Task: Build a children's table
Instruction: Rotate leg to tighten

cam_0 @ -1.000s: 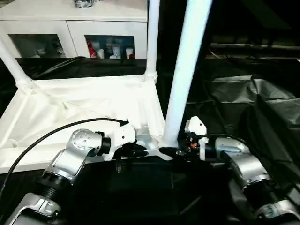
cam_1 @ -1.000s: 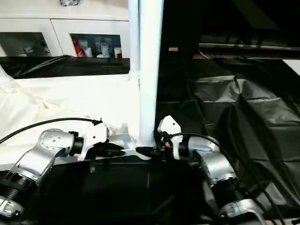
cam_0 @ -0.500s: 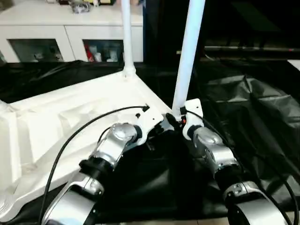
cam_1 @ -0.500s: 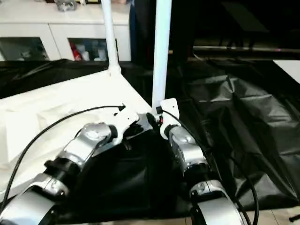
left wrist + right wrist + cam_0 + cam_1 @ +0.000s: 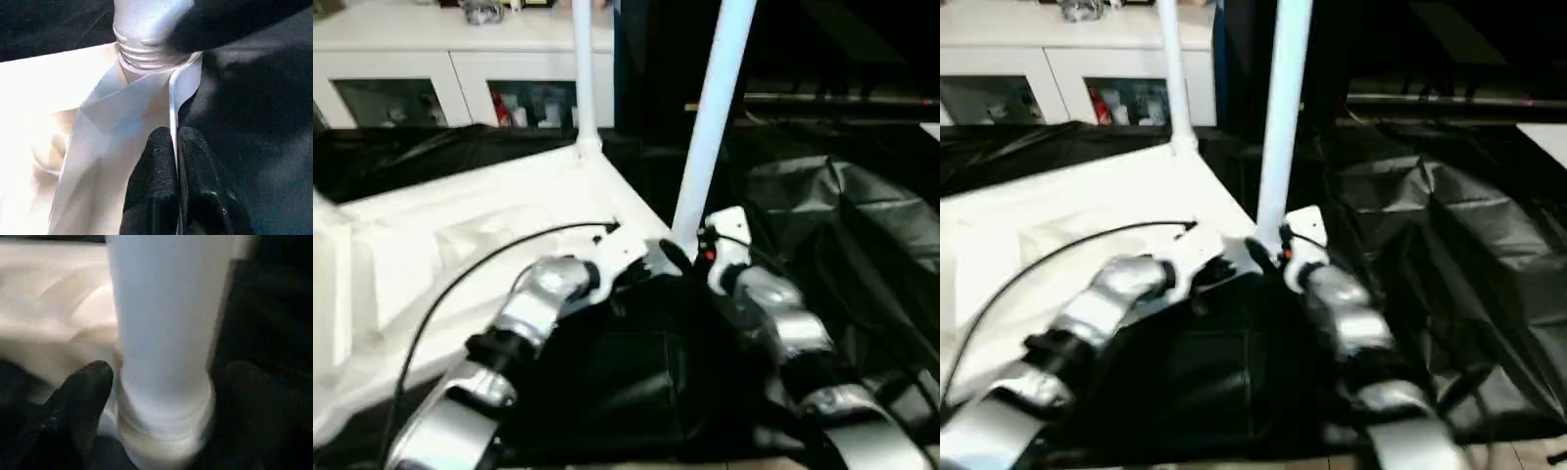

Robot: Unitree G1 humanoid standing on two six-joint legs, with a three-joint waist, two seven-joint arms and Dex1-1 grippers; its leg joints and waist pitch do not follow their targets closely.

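Left gripper (image 5: 175, 147): black fingers pressed together on the thin rim of the white tabletop (image 5: 460, 245) beside its near-right corner socket (image 5: 146, 58). Right gripper (image 5: 164, 382): fingers spread either side of the near leg's (image 5: 710, 127) smooth white tube, just above the ribbed socket collar. The tabletop lies underside up on crinkled black sheeting (image 5: 842, 225); a far leg (image 5: 583, 69) stands upright in another socket. Behind, a white cabinet (image 5: 460, 59) holds small items behind glass doors.

An upturned white plastic rectangular tabletop (image 5: 460, 235) lay on black sheeting (image 5: 842, 215). Two long white tapered tube legs (image 5: 713, 117) stood upright in its corners. Both silver forearms (image 5: 524, 313) reached toward the nearer leg's base.
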